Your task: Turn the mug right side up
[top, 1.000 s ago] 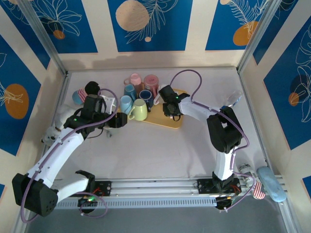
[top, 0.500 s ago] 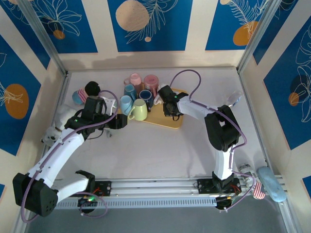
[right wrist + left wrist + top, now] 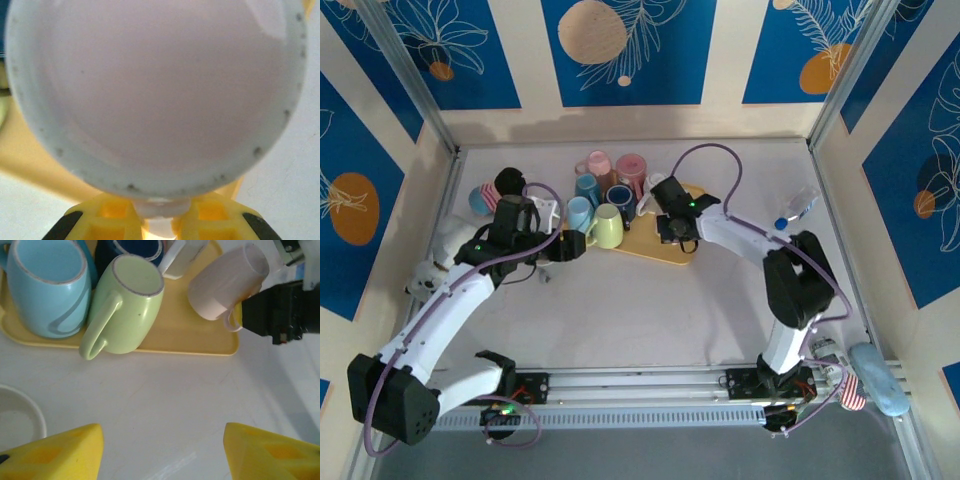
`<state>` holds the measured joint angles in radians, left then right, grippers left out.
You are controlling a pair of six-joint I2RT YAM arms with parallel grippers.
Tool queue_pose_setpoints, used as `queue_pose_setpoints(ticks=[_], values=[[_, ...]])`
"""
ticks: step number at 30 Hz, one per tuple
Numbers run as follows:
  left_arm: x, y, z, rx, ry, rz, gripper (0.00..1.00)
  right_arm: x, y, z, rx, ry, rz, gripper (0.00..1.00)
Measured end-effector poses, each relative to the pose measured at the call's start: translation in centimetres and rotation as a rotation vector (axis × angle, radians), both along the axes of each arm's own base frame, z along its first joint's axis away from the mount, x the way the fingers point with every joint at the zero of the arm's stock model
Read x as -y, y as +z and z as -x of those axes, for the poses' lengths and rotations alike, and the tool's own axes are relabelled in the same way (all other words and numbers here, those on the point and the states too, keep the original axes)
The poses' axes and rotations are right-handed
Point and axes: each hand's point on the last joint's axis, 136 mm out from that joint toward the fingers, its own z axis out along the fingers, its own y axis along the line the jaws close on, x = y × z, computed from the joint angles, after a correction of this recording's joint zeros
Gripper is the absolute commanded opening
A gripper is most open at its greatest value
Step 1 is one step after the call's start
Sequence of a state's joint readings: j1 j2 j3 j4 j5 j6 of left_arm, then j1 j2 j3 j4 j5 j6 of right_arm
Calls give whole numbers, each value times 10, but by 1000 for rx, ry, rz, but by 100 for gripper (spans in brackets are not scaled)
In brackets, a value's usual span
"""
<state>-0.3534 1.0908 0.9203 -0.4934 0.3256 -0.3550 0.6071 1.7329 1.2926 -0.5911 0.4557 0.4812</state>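
- Since a second ago, the right arm's elbow has swung out toward the right edge of the worktop [image 3: 650, 320]. That uncovers a clear plastic bottle [image 3: 798, 207] lying near that edge. The left arm hasn't moved.
- The right hand [image 3: 160, 222] has clenched in that time. Its yellow fingers [image 3: 115, 210] now pinch the handle of the pale pink mug [image 3: 225, 285].
- The mug is over the right end of the yellow tray [image 3: 180, 342], at the middle back of the worktop. It's tilted, not upright, with the handle toward the tray's near edge. Can't tell whether it touches the tray.
- The left hand [image 3: 160, 455] is released, tips wide apart with nothing between them. It sits over bare worktop just off the tray's near edge.
- The mug is round, glossy glazed ceramic, with dark specks around its pale ring in the right wrist view.
- The tray is flat and smooth, with a low raised lip and rounded corners.
- On the tray, the pale green mug [image 3: 125, 305] and light blue mug [image 3: 47, 287] stand mouth down. Both have loop handles and greyish base rings.
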Motion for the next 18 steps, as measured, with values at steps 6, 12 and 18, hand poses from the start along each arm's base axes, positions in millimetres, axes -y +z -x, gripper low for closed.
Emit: queue_pose_setpoints(ticks=[6,12,18], values=[[17,10,-3,-18,5,153,65,-28,66,15,85,122,-236,0],[34,23,-9,-53,37,366,65,-60,112,31,128,265,-511,0],[44,38,-16,-62,69,543,65,-92,155,37,160,369,-748,0]])
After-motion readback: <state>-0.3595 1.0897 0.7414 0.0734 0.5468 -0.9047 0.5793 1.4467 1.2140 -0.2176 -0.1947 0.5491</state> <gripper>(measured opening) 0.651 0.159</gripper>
